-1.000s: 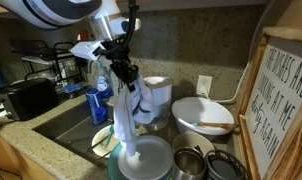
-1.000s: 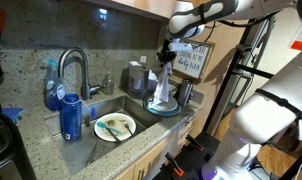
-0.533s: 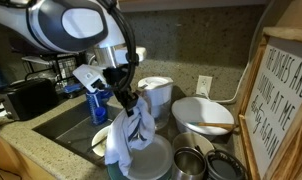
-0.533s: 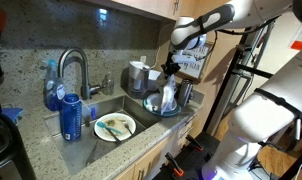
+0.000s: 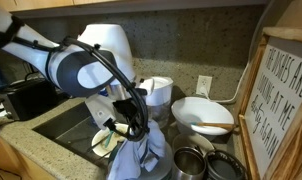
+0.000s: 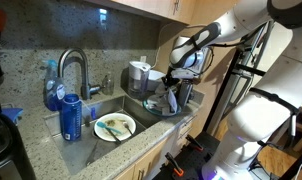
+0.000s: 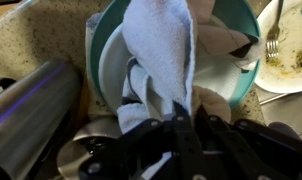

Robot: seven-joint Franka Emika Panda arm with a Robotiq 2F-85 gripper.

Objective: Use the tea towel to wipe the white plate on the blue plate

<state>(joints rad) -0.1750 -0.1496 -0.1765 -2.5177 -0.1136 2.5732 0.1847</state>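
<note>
My gripper (image 5: pixel 137 126) is shut on a light blue-white tea towel (image 5: pixel 141 156) and holds it down low over the plates by the sink. In the wrist view the towel (image 7: pixel 161 50) lies bunched across the white plate (image 7: pixel 116 65), which rests in the teal-blue plate (image 7: pixel 243 72). The gripper (image 7: pixel 190 107) comes in from the bottom, jaws pinched together on the cloth. In an exterior view the gripper (image 6: pixel 171 92) and the towel (image 6: pixel 170 102) hide most of both plates.
A dirty plate with a fork (image 5: pixel 103 140) lies in the sink, also seen in the wrist view (image 7: pixel 286 50). A steel cup (image 7: pixel 31 110) stands close beside the plates. A white bowl (image 5: pixel 203 115), steel pots (image 5: pixel 193 163), a framed sign (image 5: pixel 286 100), a blue bottle (image 6: pixel 71 118) and a faucet (image 6: pixel 76 65) surround them.
The gripper has come down with the towel, from hanging high above the plates to pressing the cloth bunched onto the white plate.
</note>
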